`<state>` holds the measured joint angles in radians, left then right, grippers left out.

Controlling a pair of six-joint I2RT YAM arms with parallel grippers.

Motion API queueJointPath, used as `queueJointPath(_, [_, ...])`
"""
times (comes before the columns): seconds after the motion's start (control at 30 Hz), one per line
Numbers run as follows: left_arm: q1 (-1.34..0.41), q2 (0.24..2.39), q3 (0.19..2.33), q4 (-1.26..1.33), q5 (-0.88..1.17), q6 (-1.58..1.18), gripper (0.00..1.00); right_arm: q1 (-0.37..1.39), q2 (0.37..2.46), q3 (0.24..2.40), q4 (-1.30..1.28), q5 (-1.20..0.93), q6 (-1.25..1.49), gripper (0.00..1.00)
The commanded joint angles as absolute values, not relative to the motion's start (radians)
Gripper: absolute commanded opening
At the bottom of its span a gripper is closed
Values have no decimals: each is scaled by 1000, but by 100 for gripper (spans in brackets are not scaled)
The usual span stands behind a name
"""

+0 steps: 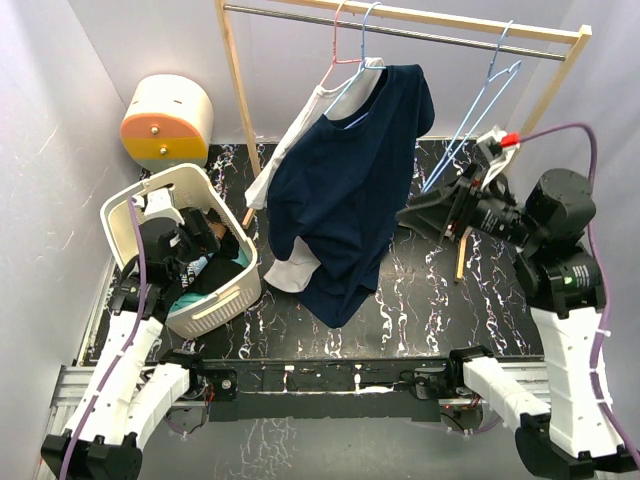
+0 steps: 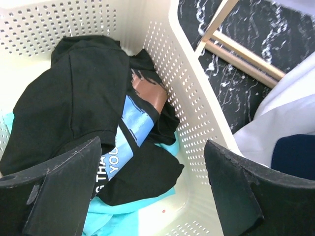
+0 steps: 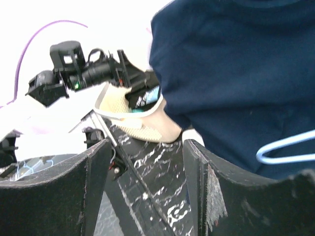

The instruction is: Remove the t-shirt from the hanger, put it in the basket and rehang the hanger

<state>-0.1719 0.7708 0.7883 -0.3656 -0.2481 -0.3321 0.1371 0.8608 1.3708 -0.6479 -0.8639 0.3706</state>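
Observation:
A navy t-shirt [image 1: 350, 190] hangs on a light blue hanger [image 1: 364, 40] on the wooden rack's metal rail. A white t-shirt [image 1: 288, 150] hangs behind it on a pink hanger [image 1: 338, 45]. My right gripper [image 1: 418, 218] is open and empty, just right of the navy shirt's lower edge. In the right wrist view [image 3: 146, 147] the navy shirt [image 3: 236, 73] fills the upper right, beyond the fingers. My left gripper [image 1: 205, 238] is open and empty over the laundry basket [image 1: 222, 300]. In the left wrist view [image 2: 152, 147] it hovers above black and teal clothes [image 2: 74, 93].
An empty blue hanger [image 1: 485, 110] hangs at the rail's right end and shows in the right wrist view [image 3: 285, 147]. A cream and orange container [image 1: 165, 122] stands at the back left. The basket wall [image 2: 197, 113] is beside my left gripper. Rack posts [image 1: 238, 100] stand on the dark marbled mat.

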Motion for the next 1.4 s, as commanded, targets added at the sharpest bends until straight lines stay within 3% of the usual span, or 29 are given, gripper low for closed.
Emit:
queueJointPath(0.0, [-169,682,783,-285,-221,-326,82,137,955,1520,-492,-846,434,62])
queueJointPath(0.3, [-169,655,773,-277,-193,-328,82,174,1272,1849,-450,-702,480,61])
queueJointPath(0.43, [-169,649,774,-277,-192,-327,81,387,1442,2071,-606,-384,401,64])
queueJointPath(0.57, [-169,635,773,-280,-196,-327,81,477,1581,2257,-740,-182,416,69])
queueJointPath(0.83, [-168,619,769,-277,-179,-330,81,616,1612,2230,-721,138,438,70])
queueJointPath(1.37, [-169,606,766,-281,-176,-331,81,692,1663,2148,-636,341,400,59])
